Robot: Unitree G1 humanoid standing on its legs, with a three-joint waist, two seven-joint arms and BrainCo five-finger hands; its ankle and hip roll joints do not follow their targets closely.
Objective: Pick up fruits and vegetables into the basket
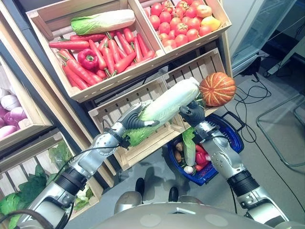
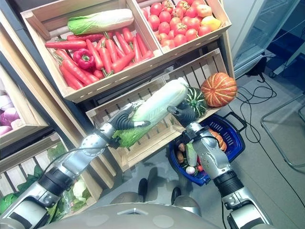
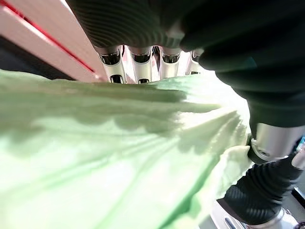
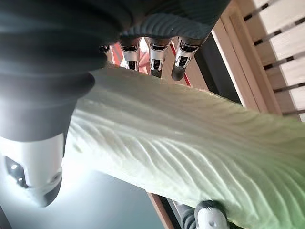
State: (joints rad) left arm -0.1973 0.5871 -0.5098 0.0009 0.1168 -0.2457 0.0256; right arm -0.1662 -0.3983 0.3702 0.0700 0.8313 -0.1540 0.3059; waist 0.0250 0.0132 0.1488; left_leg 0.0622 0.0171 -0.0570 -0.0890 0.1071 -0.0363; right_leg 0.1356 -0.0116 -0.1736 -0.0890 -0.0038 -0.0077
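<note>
The long pale-green napa cabbage (image 1: pixel 164 106) is held in the air in front of the slatted wooden crate (image 2: pixel 143 138) on the lower shelf, above and to the left of the blue plastic shopping basket (image 1: pixel 233 131) on the floor. The left robot hand (image 1: pixel 132 118) has its fingers curled round the leafy green end, and its wrist view shows fingers (image 3: pixel 136 62) laid over the leaves. The right robot hand (image 2: pixel 183 114) is still open at the white stalk end; its wrist view shows fingers (image 4: pixel 155 55) reaching over the ribbed surface and the thumb underneath.

The basket already holds several vegetables, and it sits nearer the right arm. To do this step well, the right hand should probably close on the cabbage, then the left let go and the right carry it alone and lower it lengthwise over the basket's opening, keeping it level so that neither end slips. It should pass clear of the orange ribbed pumpkin (image 1: pixel 217 88) and the dark green striped squash (image 2: pixel 195 99) beside it in the crate; whether the cabbage touches the squash is hard to judge. Release with the right hand only once it is low over the contents.
</note>
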